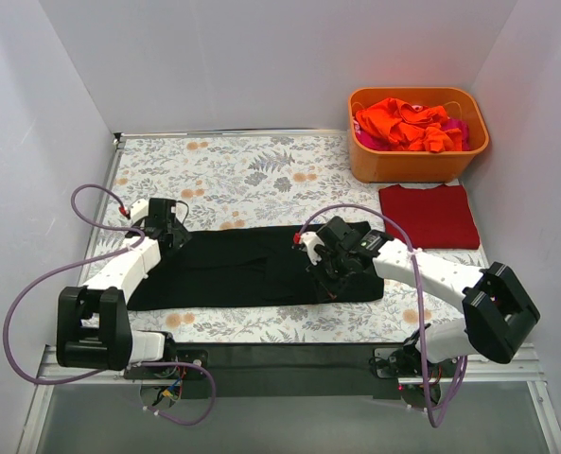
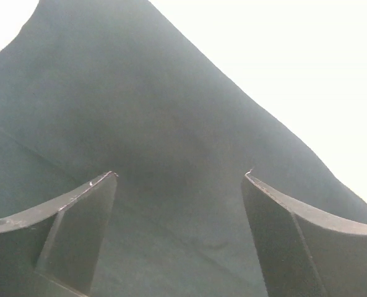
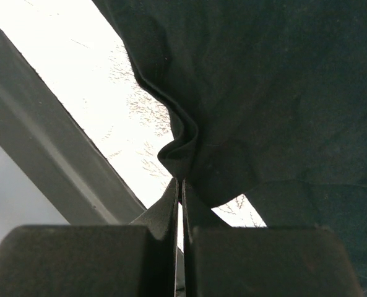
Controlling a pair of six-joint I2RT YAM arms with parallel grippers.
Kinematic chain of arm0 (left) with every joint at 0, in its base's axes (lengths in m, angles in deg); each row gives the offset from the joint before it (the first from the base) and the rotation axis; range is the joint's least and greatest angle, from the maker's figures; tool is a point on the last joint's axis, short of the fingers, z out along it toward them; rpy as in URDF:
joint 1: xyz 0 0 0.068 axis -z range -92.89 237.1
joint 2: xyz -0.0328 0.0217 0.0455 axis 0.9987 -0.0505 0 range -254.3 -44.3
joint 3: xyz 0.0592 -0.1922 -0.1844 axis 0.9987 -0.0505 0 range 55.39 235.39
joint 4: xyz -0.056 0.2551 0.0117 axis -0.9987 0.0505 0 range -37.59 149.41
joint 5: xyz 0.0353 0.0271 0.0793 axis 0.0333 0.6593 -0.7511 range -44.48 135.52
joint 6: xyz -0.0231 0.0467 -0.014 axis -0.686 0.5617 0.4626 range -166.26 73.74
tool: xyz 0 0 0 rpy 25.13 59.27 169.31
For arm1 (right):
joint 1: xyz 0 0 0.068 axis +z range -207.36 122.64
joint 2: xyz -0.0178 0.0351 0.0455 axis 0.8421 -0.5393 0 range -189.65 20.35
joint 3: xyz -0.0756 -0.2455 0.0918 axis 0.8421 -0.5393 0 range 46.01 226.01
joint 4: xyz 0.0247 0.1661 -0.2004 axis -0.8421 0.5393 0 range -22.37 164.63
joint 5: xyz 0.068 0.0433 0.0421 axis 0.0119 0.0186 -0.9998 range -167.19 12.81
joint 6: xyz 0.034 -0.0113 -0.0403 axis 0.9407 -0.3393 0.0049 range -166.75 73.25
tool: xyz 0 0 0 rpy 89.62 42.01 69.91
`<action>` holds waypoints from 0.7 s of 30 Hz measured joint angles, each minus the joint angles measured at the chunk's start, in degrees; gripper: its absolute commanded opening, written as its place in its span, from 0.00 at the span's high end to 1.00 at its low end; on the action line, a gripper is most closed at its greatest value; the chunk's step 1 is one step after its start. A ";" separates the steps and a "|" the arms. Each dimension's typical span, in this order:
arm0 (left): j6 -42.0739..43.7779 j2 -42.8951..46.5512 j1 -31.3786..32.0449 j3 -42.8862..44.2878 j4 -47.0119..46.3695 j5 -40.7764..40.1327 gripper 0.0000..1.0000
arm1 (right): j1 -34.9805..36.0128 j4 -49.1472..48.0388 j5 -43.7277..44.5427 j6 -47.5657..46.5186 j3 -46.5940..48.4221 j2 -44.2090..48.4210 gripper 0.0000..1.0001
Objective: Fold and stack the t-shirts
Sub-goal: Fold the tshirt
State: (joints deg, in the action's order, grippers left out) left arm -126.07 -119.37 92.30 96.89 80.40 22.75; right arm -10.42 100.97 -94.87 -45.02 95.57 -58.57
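Note:
A large black t-shirt (image 1: 242, 270) lies as a long flat band across the near half of the table. My left gripper (image 1: 173, 233) is open just above its left end; in the left wrist view the gripper (image 2: 180, 174) has wide jaws with flat black cloth (image 2: 140, 93) between them. My right gripper (image 1: 325, 272) is over the shirt's right part, and in the right wrist view the gripper (image 3: 182, 180) is shut on a bunched edge of the black cloth (image 3: 282, 93). A dark red t-shirt (image 1: 429, 216) lies folded at the right. Orange t-shirts (image 1: 403, 123) and a pink one (image 1: 458, 127) are crumpled in the tub.
The orange plastic tub (image 1: 412, 165) stands at the back right corner. The floral tablecloth (image 1: 252, 170) covers the table, and it shows in the right wrist view (image 3: 103, 99) beside the table's grey front rail (image 3: 53, 154). White walls close in the left, back and right.

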 measured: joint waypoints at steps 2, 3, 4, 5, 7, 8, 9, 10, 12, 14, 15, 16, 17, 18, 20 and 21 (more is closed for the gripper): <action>0.63 -0.72 -0.83 1.01 -0.04 -1.01 0.22 | 0.00 -0.02 0.44 -0.15 -0.44 -0.20 0.99; 0.98 -1.14 -1.22 1.46 -0.09 -1.51 0.22 | 0.00 -0.02 0.90 -0.22 -0.70 -0.35 0.99; 1.22 -1.46 -1.64 1.77 -0.15 -1.90 0.22 | 0.00 0.11 1.36 -0.20 -0.90 -0.57 0.99; 1.44 -1.62 -2.19 1.92 -0.20 -2.10 0.22 | -0.02 0.11 1.97 -0.15 -1.05 -0.72 0.99; 1.60 -1.66 -2.95 1.95 -0.15 -2.29 0.22 | -0.31 0.20 3.13 0.09 -1.29 -0.85 0.99; 1.64 -1.64 -3.32 1.95 -0.17 -2.36 0.21 | -0.50 0.35 3.69 0.42 -1.31 -0.85 0.99; 1.64 -1.53 -3.58 1.95 -0.13 -2.36 0.21 | -0.74 0.39 4.07 0.76 -1.31 -0.83 0.99; 1.62 -1.33 -3.87 1.95 -0.11 -2.38 0.21 | -1.07 0.46 4.55 1.14 -1.31 -0.81 0.99; 1.42 -0.37 -4.00 1.79 -0.24 -2.43 0.20 | -1.75 0.70 5.60 2.01 -1.29 -0.61 0.99; 1.25 1.31 -4.07 0.68 -0.79 -2.45 0.20 | -2.29 1.03 6.45 2.67 -1.25 0.04 0.99; 1.11 2.08 -4.17 0.00 -0.92 -2.45 0.20 | -2.58 1.16 7.04 2.95 -1.22 0.59 0.99; 0.98 2.60 -4.28 -0.63 -1.01 -2.40 0.20 | -2.75 1.27 7.34 3.13 -1.20 1.14 0.98; 0.96 2.80 -4.68 -1.01 -0.92 -2.43 0.19 | -2.91 1.33 7.50 3.30 -1.20 1.57 0.98; 0.94 2.82 -5.22 -1.22 -0.94 -2.29 0.19 | -3.10 1.36 7.45 3.52 -1.22 2.10 0.89; 0.94 2.80 -6.40 -1.40 -0.94 -2.32 0.19 | -3.30 1.36 6.84 4.11 -1.22 2.40 0.81; 0.96 2.82 -6.91 -1.40 -1.03 -2.32 0.19 | -3.39 1.42 5.95 4.17 -1.22 2.36 0.79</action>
State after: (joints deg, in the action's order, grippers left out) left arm -125.11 -116.55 85.39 95.49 79.37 20.44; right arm -13.81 102.39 -88.92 -40.84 94.35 -56.21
